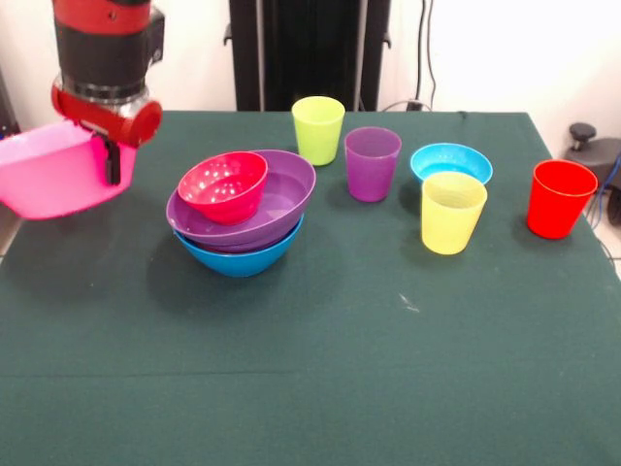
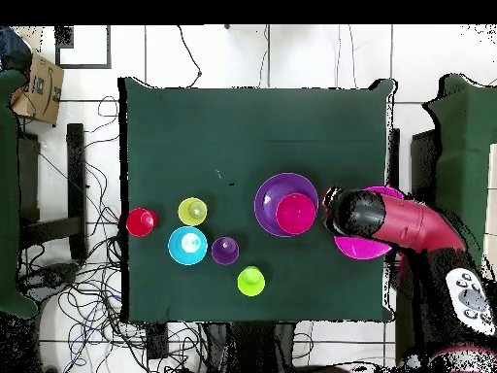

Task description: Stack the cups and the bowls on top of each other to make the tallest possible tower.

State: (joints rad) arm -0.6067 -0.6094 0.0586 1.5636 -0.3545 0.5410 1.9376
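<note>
**Holding the pink bowl near the table's edge**

Nesting at the table's (image 1: pixel 320 369) middle-left in the front view, the tower (image 1: pixel 243 216) is three bowls deep: the medium blue bowl (image 1: pixel 238 257) at the bottom, the large purple bowl (image 1: pixel 277 206) tilted inside it, and the small red bowl (image 1: pixel 223 186) lying tipped in the purple one's 9 o'clock side. Nothing shows inside the red bowl.

From the tower, the lime green cup (image 1: pixel 318 128) stands at 1 o'clock, the purple cup (image 1: pixel 373 163) at 2 o'clock, and the light blue bowl (image 1: pixel 451 162), yellow cup (image 1: pixel 452 212) and red cup (image 1: pixel 561 198) lie out toward 3 o'clock. All four cups stand upright, mouths up, each apart from the others; the yellow cup overlaps the light blue bowl's near rim in this view.

The arm (image 1: pixel 105 49) comes down at the tower's 10 o'clock. Its claw (image 1: pixel 113 160) is clamped on the rim of the very large pink bowl (image 1: pixel 53 175), which hangs in the air, mouth up, over the table near its side edge.

The picture's edge cuts off the pink bowl's outer side. Overhead, the arm (image 2: pixel 398 221) covers most of that bowl (image 2: pixel 359 246), and the claw's tips are hidden.
</note>
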